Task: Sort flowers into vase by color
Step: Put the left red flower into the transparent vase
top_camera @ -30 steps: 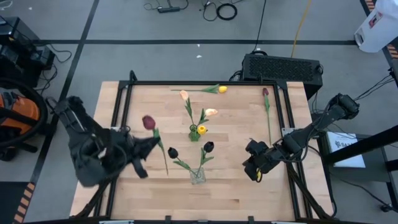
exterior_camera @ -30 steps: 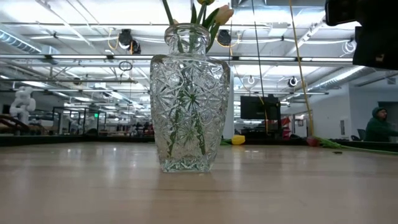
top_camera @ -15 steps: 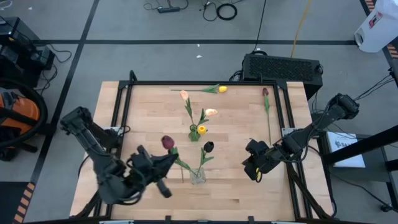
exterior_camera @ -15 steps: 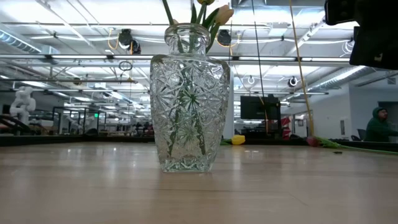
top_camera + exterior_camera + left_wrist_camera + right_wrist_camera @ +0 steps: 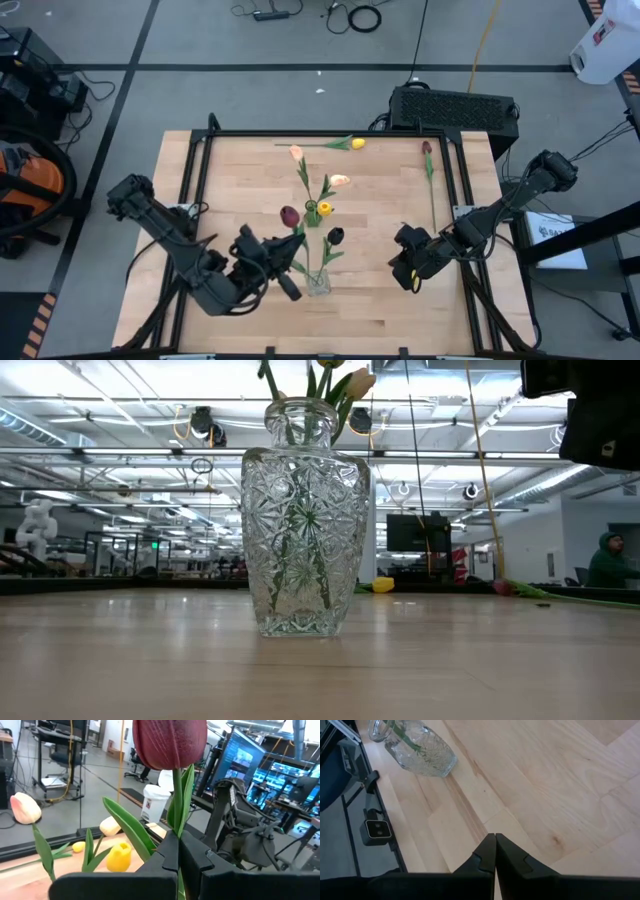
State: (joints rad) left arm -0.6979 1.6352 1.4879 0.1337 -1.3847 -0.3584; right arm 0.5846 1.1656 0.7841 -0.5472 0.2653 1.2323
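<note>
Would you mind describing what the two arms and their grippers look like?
Both arms are dark, nearly black, jointed segments with bulky wrists. The left gripper and right gripper each end in two flat, angular black fingers with stepped notches. No markings are legible.

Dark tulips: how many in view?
3. Held tulip in the left gripper; second tulip in the clear vase; third tulip lying far right on the table. The arm may hide more.

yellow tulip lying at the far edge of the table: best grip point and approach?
Grip the yellow tulip on its thin green stem, mid-length, clear of the head. It lies flat, stem running along the far edge, so probably come straight down from above with fingers across the stem. No flower lies against it there.
</note>
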